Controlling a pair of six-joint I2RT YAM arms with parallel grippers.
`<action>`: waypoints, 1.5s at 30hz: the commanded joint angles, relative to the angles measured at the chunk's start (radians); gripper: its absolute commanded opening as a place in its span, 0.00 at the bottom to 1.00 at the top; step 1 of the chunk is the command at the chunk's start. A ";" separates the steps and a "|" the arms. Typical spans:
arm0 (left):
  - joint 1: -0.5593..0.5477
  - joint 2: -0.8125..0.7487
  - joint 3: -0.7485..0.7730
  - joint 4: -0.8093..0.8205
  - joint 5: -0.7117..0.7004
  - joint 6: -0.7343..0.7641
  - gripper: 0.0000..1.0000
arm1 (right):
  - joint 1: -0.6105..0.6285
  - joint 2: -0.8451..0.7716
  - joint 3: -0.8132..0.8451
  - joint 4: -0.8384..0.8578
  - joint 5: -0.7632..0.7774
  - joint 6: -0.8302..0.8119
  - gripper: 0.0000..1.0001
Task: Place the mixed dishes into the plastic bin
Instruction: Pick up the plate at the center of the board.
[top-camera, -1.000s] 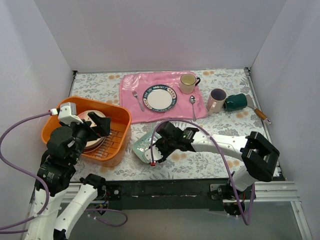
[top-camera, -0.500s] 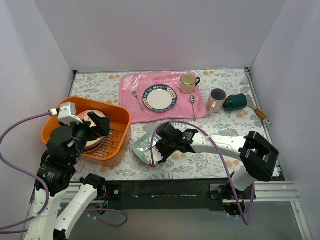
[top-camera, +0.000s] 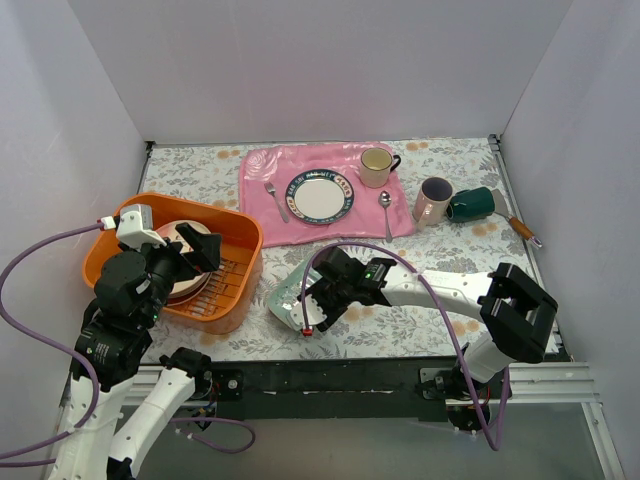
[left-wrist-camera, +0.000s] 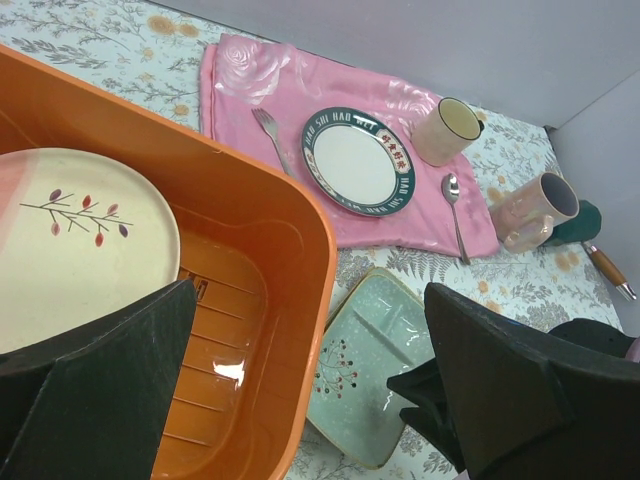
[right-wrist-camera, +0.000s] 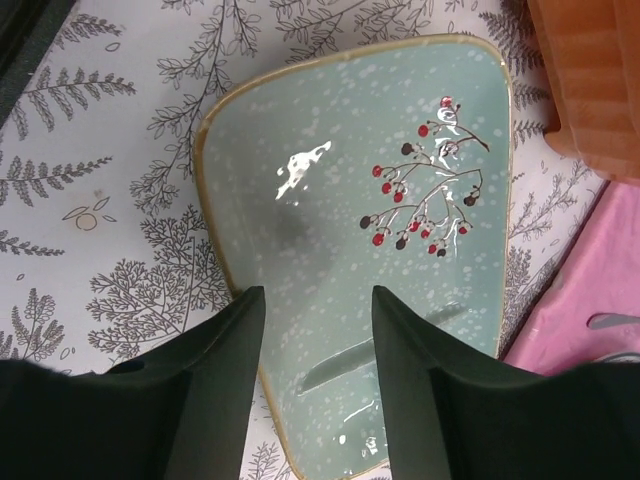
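Observation:
The pale green divided tray (top-camera: 288, 290) lies on the table just right of the orange bin (top-camera: 240, 235). My right gripper (top-camera: 315, 300) is open above the tray's near end; in the right wrist view its fingers (right-wrist-camera: 200, 400) straddle the tray (right-wrist-camera: 350, 230) near its left rim. My left gripper (top-camera: 185, 255) is open and empty over the bin (left-wrist-camera: 290, 200), which holds a stack of plates (left-wrist-camera: 80, 240). The tray also shows in the left wrist view (left-wrist-camera: 385, 345). The pink mug (top-camera: 432, 200) stands upright and the dark green mug (top-camera: 474, 204) lies on its side at the right.
A pink cloth mat (top-camera: 270, 165) at the back carries a white plate with a dark blue rim (top-camera: 321, 195), a fork (top-camera: 275, 200), a spoon (top-camera: 386, 212) and a cream-yellow mug (top-camera: 376, 167). A wooden-handled utensil (top-camera: 522, 228) lies by the right wall.
My right gripper has barely moved, and the tray lies almost as before. The left arm has not moved.

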 joint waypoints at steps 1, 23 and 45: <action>-0.001 0.016 0.014 0.005 -0.003 -0.004 0.98 | 0.011 -0.025 0.032 -0.090 -0.072 -0.014 0.57; -0.001 0.017 0.023 0.001 0.003 -0.004 0.98 | 0.011 -0.042 0.053 -0.277 -0.172 -0.147 0.55; -0.001 0.014 0.016 0.004 0.009 -0.009 0.98 | 0.011 0.018 -0.034 -0.059 -0.003 -0.040 0.31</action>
